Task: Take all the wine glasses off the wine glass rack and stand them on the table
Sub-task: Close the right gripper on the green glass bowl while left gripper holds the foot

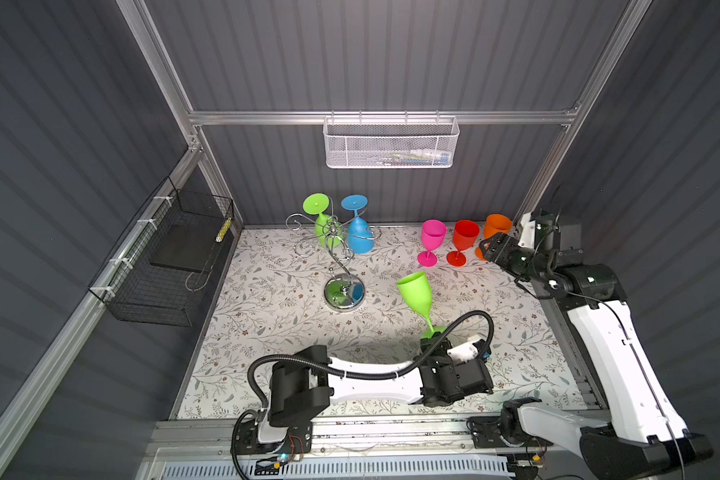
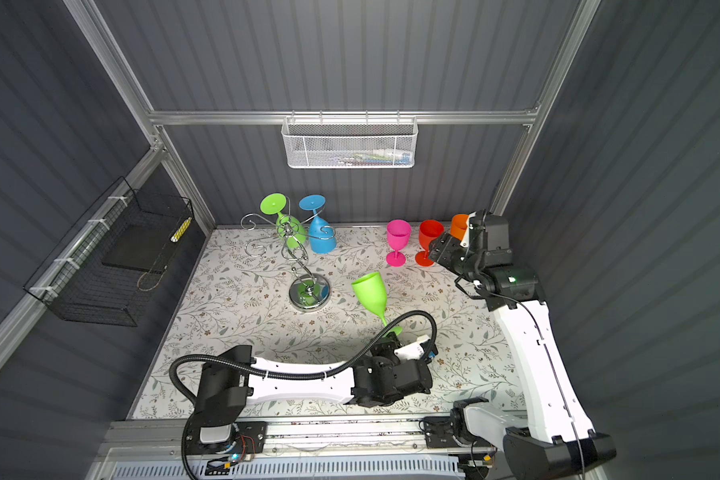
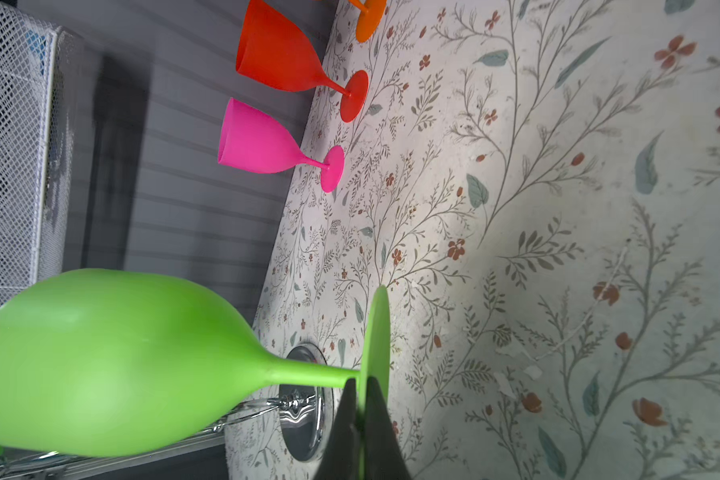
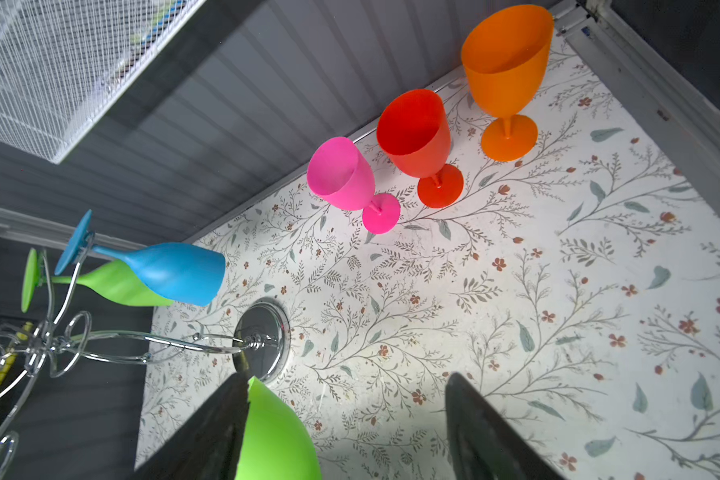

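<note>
Lime-green plastic wine glass (image 1: pixel 415 291) is already off the chrome wire wine glass rack (image 1: pixel 334 296) and well apart from it, tilted with its bowl up. The left gripper (image 3: pixel 362 392) is clamped on its round foot. The foot seems clear of the floral tabletop (image 1: pixel 267 332), though that is hard to judge. The right gripper (image 4: pixel 348 379) hangs spread and empty near the upright orange glass (image 4: pixel 506 62). The next move, I judge, is to level the glass, lower it and let go.

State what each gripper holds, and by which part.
Left gripper: green wine glass, pinched at the edge of its foot. Right gripper: open, holding nothing.
</note>
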Robot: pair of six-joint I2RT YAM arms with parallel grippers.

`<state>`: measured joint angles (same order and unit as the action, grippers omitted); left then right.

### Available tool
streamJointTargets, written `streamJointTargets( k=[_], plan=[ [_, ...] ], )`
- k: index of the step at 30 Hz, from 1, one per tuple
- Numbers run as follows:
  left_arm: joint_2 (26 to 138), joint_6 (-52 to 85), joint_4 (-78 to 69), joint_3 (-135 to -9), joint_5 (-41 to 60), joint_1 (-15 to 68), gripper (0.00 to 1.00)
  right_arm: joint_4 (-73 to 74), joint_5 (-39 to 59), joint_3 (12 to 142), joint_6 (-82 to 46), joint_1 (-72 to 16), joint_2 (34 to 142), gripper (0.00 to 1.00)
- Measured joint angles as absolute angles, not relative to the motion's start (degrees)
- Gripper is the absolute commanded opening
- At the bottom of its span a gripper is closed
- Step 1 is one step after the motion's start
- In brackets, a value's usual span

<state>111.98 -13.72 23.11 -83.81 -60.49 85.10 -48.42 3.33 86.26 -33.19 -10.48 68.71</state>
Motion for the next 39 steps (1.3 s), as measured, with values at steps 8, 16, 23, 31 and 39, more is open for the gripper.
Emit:
streamJointTargets(
  k=[8,16,23,31,39],
  plan=[
    [118.2,-20.6,19.2,-84.3,-66.1,84.0,0.0,-55.9,-3.7,95.9,-25.4,-22.7,80.8,0.71],
    [122.4,-25.2,14.7,-84.5,-70.8,81.8,0.0,-63.1,-10.3,103.4,-20.8,-28.4,89.4,0.68],
    [124.4,-29.5,9.5,-84.5,-73.3,80.1,0.0,-66.3,-13.2,107.6,-18.8,-31.2,93.2,0.67],
    [125.3,-34.0,3.1,-84.4,-75.1,78.7,0.0,-68.7,-14.6,113.1,-17.5,-33.8,98.4,0.65],
    [127.0,-38.4,-2.4,-84.2,-76.6,78.1,0.0,-71.5,-16.7,116.9,-16.7,-36.1,102.6,0.63]
  ],
)
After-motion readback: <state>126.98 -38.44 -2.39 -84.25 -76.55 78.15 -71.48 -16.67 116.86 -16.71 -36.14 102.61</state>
